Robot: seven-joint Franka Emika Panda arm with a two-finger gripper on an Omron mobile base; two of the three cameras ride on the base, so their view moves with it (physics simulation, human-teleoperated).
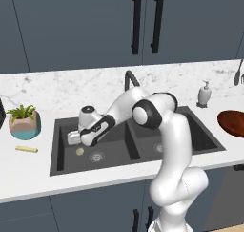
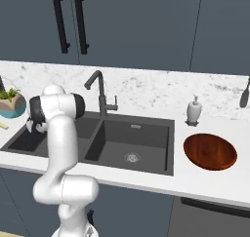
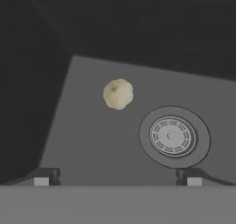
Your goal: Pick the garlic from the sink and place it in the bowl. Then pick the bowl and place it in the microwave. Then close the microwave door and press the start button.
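**Over the left basin, claw wide and empty**

Down in the left basin of the sink (image 1: 138, 140) we've got the garlic (image 3: 118, 93) sitting on the dark floor, just beside the round metal drain (image 3: 173, 136) but not touching it. From the left base view we see it as a little pale dot (image 1: 80, 151) right under the hand. Our gripper (image 3: 117, 177) hangs above it with the fingers spread wide apart, nothing between them, and the bulb lies well clear of both tips.

The bowl (image 2: 210, 151) is off on the marble counter (image 2: 146, 182) to the right of the sink, upright and apart from everything in the basins. A white soap dispenser (image 2: 194, 110) stands just behind it near the wall. The dark curved faucet (image 2: 99, 92) rises behind the divider between the two basins.

On the counter left of the sink we spot a teal plant pot (image 1: 25, 123) with a flat yellow stick (image 1: 26, 149) lying in front of it. Dark blue cabinet doors (image 1: 95, 26) with black bar handles hang above.
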